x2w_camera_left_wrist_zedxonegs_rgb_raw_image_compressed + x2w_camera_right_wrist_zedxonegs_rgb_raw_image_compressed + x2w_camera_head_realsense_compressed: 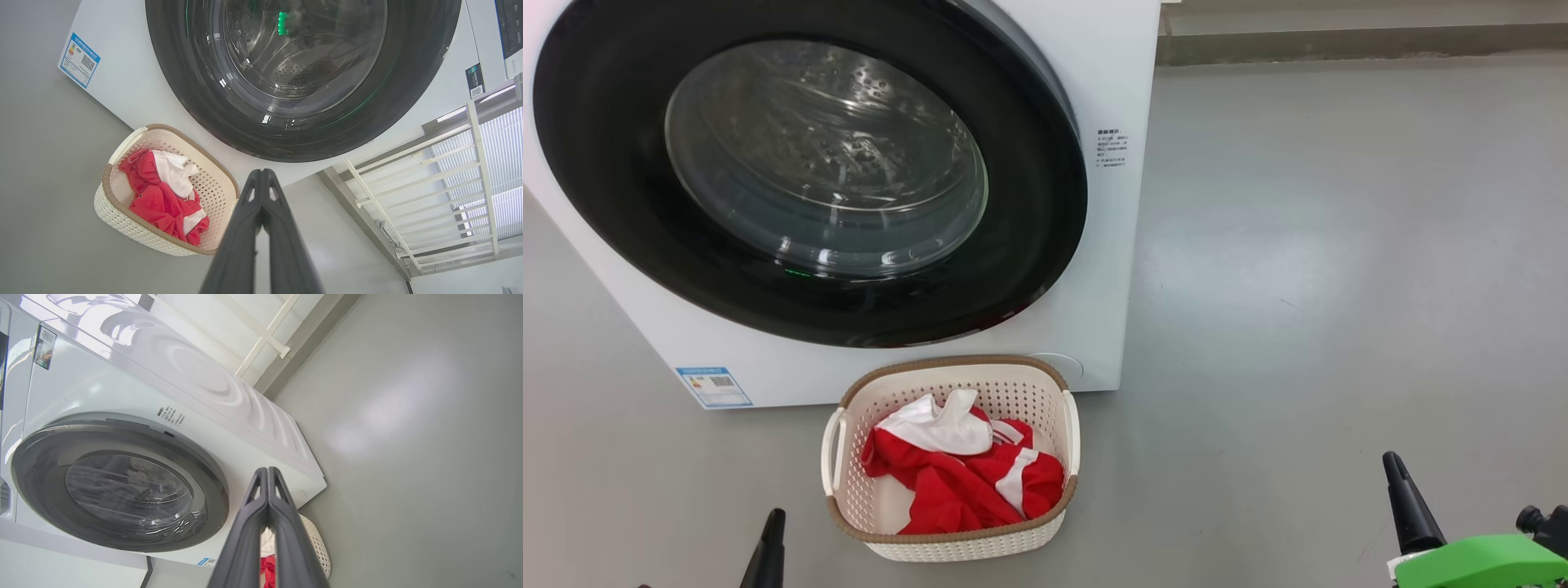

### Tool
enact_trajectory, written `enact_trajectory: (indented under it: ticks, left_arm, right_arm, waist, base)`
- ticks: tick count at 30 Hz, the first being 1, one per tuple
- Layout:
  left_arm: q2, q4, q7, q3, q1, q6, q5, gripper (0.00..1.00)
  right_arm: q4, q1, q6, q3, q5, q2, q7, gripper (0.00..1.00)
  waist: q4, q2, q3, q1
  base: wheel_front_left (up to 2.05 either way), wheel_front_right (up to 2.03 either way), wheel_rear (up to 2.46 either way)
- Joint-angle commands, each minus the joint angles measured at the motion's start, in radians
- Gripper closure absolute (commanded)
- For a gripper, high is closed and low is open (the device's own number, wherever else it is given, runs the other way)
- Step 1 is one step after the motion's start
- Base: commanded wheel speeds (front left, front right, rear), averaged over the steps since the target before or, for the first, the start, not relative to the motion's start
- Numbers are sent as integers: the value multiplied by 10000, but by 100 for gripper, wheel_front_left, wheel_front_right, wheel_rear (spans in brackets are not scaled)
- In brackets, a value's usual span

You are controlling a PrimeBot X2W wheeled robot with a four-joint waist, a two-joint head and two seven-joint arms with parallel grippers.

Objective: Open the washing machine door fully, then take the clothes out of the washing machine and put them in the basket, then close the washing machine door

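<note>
Grey polished floor (1339,245), evenly lit. Big white front-loading washing machine (1111,73) stands on it. Its large round door with glossy black rim and bulging glass window (605,180) looks seated flush against the front, and no red shows through the glass. Small cream perforated plastic basket with brown woven-look rim (956,362) sits just in front of the machine, holding the bright red and white garments (956,490) heaped below its rim.

My left gripper (261,173): fingers pressed together, holding nothing. My right gripper (267,470): likewise closed and empty, away from the door.

Judgement: the closing step looks done. To finish well, I'd check the rim all round for a gap. If one shows, push with closed fingertips on the black rim, not the glass, straight in until it latches.
</note>
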Motion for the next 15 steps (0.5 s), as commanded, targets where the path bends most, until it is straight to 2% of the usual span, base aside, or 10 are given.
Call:
enact_trajectory:
  ticks: [1,15]
  left_arm:
    - [41,-249,50,282,-464,-41,-241,100]
    - [-20,-262,463,393,-706,-49,-1649,100]
  right_arm:
    - [-309,-479,-5,103,266,-166,47,100]
    - [-420,-743,-6,68,1643,-183,457,100]
  waist:
    - [-4,0,1,-1]
    - [-62,0,15,-1]
  base:
    - [0,0,0]
    - [0,0,0]
